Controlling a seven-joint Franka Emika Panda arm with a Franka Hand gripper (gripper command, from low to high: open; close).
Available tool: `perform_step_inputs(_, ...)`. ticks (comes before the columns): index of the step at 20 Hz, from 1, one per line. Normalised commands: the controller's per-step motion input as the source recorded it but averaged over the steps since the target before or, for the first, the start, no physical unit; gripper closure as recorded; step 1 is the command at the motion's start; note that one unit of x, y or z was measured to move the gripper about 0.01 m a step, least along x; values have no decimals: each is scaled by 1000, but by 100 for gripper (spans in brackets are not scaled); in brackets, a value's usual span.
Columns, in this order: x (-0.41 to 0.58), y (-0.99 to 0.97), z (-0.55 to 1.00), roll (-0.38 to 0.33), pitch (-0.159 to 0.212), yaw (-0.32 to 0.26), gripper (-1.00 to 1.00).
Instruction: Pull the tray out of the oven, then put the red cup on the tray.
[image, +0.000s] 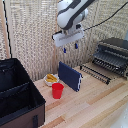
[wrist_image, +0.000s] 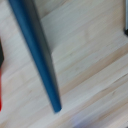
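The oven (image: 113, 54) sits at the exterior view's right, black with grey trim. The tray (image: 95, 73), a dark wire grid, sticks out from its front over the wooden table. Toward the table's front the red cup (image: 58, 90) stands upright. My gripper (image: 70, 48) hangs in the air above the table, higher than the cup and behind it, between cup and oven. Its blue-tipped fingers (image: 65, 50) are apart with nothing between them. In the wrist view a sliver of red (wrist_image: 1, 95) shows at the frame's edge; the gripper's fingers do not appear there.
A dark blue slab (image: 70, 75) (wrist_image: 40, 55) stands on edge directly below the gripper. A white bowl (image: 51, 79) with yellow contents sits behind the cup. A large black case (image: 17, 92) fills the exterior view's left. Behind the table is a woven screen.
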Motion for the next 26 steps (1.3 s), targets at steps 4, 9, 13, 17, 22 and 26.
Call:
perform_step_inputs(4,-700,401,388,230,0,-11,-100)
perform_step_inputs(9,-574,316,151,131,0,8,-100)
perform_step_inputs(13,-328,192,-217,9,0,49,-100)
perform_step_inputs(17,-173,181,-490,0,-10,52,-100)
perform_step_inputs(22,-139,306,-575,37,-26,25,-100)
perform_step_inputs(26,-181,454,-550,79,-3,1,-100)
